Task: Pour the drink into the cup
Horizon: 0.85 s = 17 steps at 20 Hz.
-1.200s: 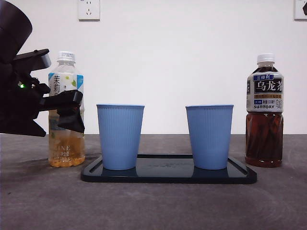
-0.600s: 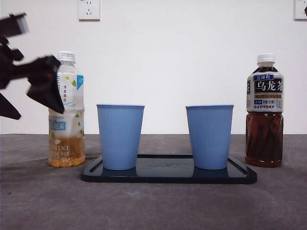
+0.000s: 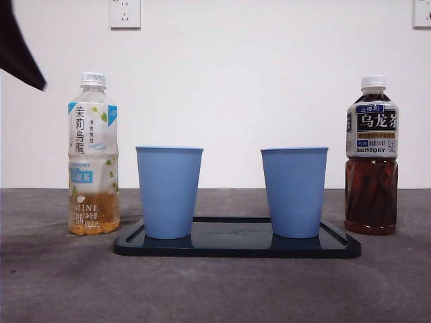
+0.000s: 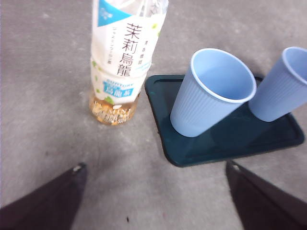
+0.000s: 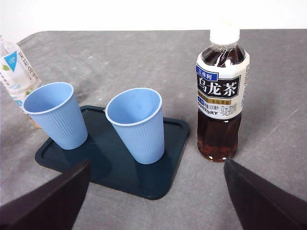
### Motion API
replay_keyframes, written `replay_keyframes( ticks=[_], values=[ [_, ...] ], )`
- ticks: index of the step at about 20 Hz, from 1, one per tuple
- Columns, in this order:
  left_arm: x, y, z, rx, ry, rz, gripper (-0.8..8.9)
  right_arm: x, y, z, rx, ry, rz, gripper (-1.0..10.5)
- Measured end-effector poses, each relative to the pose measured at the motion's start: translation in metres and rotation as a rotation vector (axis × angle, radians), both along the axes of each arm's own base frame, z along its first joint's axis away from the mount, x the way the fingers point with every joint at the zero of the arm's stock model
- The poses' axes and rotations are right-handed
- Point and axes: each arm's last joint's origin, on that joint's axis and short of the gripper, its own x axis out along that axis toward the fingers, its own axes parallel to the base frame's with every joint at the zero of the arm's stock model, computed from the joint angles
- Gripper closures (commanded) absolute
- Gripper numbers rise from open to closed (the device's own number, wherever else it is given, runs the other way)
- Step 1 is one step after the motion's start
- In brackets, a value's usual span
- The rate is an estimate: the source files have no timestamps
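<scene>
Jasmine tea bottle: the clear plastic bottle with a white cap, white-and-blue label and pale amber tea low in it (image 3: pixel 93 155) stands upright on the grey table (image 3: pixel 60 282), just off the tray's left end, capped.
Oolong bottle: the dark-tea plastic bottle with a white cap and black label (image 3: pixel 372 156) stands upright just off the tray's right end.
Tray: the flat black rectangular tray (image 3: pixel 236 243) lies mid-table.
Cups: two blue ribbed plastic cups, one (image 3: pixel 168 192) near the tray's left end, one (image 3: pixel 294 192) near its right end, upright and apart.
Left gripper (image 4: pixel 153 191): above the table near the jasmine bottle, jaws wide apart, holding nothing.
Right gripper (image 5: pixel 156 191): raised near the oolong bottle, jaws wide apart, holding nothing.
</scene>
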Motion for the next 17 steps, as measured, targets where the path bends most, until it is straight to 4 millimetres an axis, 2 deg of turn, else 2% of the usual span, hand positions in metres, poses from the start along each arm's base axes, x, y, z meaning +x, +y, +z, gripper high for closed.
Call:
replay_keyframes(
  ticks=[2, 4, 5, 17],
  values=[
    [-0.008, 0.004, 0.004, -0.015, -0.026, 0.001, 5.79, 0.0, 0.0, 0.0, 0.0, 0.0, 0.0, 6.5],
    [-0.013, 0.006, 0.007, -0.032, -0.059, 0.001, 7.33, 0.0, 0.0, 0.0, 0.002, 0.001, -0.001, 9.1],
    [-0.015, 0.007, 0.008, -0.036, -0.069, 0.001, 8.1, 0.0, 0.0, 0.0, 0.002, 0.001, -0.001, 9.4],
    [-0.015, 0.007, 0.008, -0.036, -0.067, 0.002, 8.06, 0.0, 0.0, 0.001, 0.023, -0.007, -0.005, 9.4]
  ],
)
